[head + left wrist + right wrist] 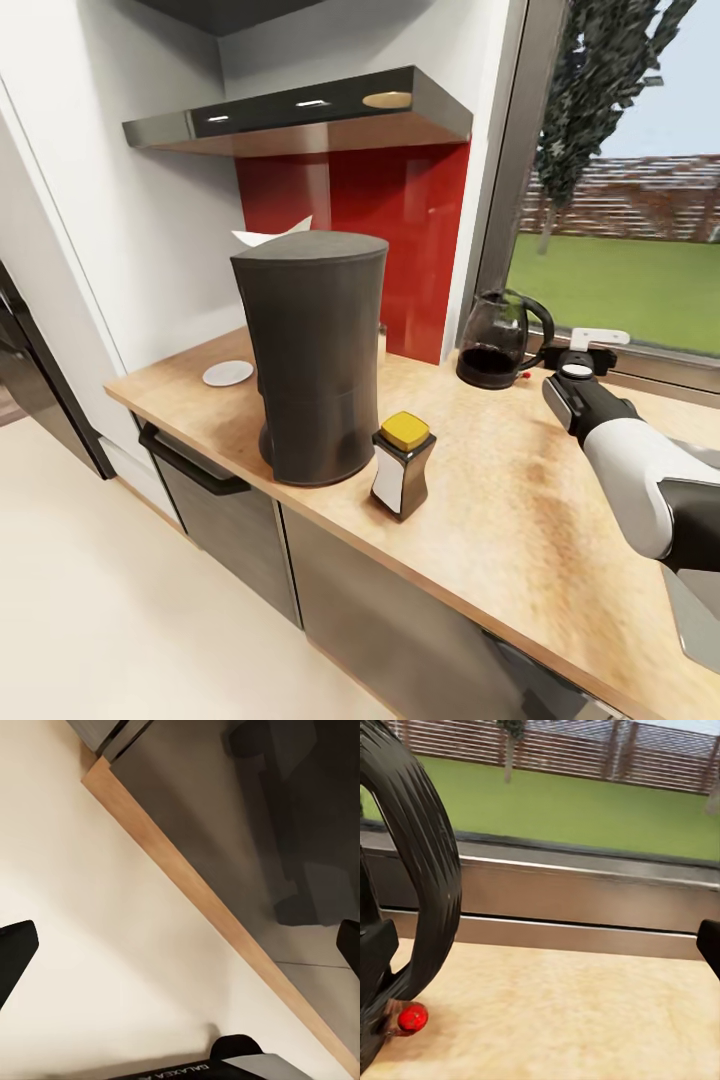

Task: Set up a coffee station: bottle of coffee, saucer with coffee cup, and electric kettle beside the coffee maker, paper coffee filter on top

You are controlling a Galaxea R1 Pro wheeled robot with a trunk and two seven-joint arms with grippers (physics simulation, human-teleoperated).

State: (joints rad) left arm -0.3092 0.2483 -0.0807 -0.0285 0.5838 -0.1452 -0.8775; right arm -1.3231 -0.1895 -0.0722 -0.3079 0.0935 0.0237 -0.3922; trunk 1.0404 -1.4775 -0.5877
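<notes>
Standing on the countertop, the coffee maker carries the paper filter, with the coffee bottle at its 4 o'clock, saucer at 9, and electric kettle at 2. The right gripper, jaws spread and empty, hovers beside the kettle's handle. The left gripper, jaws likewise apart, faces the floor.

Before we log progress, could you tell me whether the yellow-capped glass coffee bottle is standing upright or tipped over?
Upright: the yellow-capped glass coffee bottle stands on its base on the wooden countertop, cap uppermost, beside the dark grey coffee maker.
</notes>
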